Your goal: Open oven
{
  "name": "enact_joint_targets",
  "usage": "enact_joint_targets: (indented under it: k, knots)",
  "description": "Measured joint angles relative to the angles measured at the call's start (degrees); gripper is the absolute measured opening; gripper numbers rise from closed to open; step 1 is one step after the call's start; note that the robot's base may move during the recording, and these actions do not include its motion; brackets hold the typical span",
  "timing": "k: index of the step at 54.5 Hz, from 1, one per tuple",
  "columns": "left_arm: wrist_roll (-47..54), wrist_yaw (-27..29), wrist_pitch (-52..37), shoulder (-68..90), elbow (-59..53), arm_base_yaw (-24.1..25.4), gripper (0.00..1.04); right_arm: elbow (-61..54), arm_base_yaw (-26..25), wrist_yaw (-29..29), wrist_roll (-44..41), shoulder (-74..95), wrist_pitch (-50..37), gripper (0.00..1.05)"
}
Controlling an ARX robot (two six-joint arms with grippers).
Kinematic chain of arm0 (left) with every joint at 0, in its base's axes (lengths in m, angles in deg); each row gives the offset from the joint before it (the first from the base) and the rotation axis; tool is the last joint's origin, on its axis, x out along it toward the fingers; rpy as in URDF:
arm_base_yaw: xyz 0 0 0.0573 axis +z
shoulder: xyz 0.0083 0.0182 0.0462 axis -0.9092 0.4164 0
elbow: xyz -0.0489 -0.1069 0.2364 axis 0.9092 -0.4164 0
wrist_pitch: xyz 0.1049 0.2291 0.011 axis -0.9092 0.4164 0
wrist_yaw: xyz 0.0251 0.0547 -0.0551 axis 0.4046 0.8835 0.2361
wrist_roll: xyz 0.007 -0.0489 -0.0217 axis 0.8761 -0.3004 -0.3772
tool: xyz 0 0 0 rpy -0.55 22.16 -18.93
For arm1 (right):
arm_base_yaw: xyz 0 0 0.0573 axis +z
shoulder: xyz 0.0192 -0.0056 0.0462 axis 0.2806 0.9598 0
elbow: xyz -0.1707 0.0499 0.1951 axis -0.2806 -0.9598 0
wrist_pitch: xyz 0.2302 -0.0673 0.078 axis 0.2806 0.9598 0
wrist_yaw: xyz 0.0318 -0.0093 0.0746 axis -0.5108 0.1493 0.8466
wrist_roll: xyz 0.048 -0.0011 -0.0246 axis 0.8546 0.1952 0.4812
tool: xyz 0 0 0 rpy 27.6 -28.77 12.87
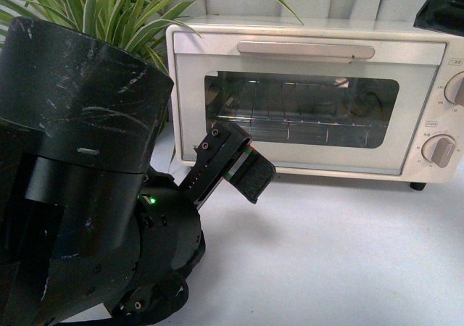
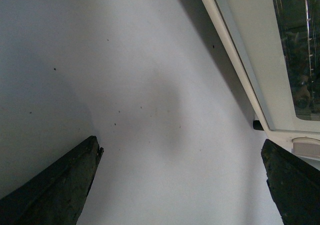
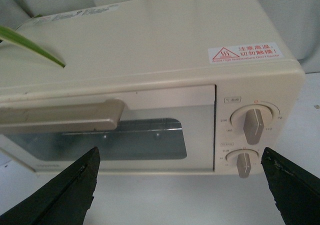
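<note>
The cream-white oven (image 1: 304, 94) stands at the back of the white table with its glass door shut. Its long silver handle (image 1: 306, 49) runs along the top of the door, and the wire rack (image 1: 304, 123) shows through the window. My left gripper (image 1: 239, 163) is open and empty, low in front of the door's lower left corner. In the left wrist view the open gripper (image 2: 181, 147) hangs over bare table beside the oven (image 2: 255, 45). My right gripper (image 3: 180, 160) is open and empty, above and in front of the oven (image 3: 150, 50), with the handle (image 3: 60, 116) and two knobs (image 3: 254, 124) ahead.
A green spider plant (image 1: 109, 7) stands behind the left arm, beside the oven's left side; one leaf (image 3: 30, 45) shows in the right wrist view. The left arm's black body (image 1: 72, 181) fills the left of the front view. White table (image 1: 326, 253) lies in front of the oven.
</note>
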Motion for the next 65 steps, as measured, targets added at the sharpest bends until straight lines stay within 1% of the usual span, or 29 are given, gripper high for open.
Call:
enact_joint_targets:
  k: [5, 26, 46, 65]
  knots:
    - [-0.50, 0.00, 0.00, 0.00, 0.13, 0.22, 0.98, 3.21, 0.15, -0.92, 1.31, 3.23, 1.55, 0.95]
    - [-0.98, 0.04, 0.04, 0.07, 0.13, 0.33, 0.98, 9.51, 0.72, -2.91, 4.76, 9.40, 4.96, 0.95]
    - [-1.18, 0.04, 0.04, 0.09, 0.13, 0.52, 0.98, 12.70, 1.66, -3.93, 7.23, 13.35, 6.93, 0.95]
    - [-1.20, 0.07, 0.04, 0.09, 0.13, 0.70, 0.98, 16.46, 2.49, -4.37, 7.69, 16.35, 8.74, 0.95]
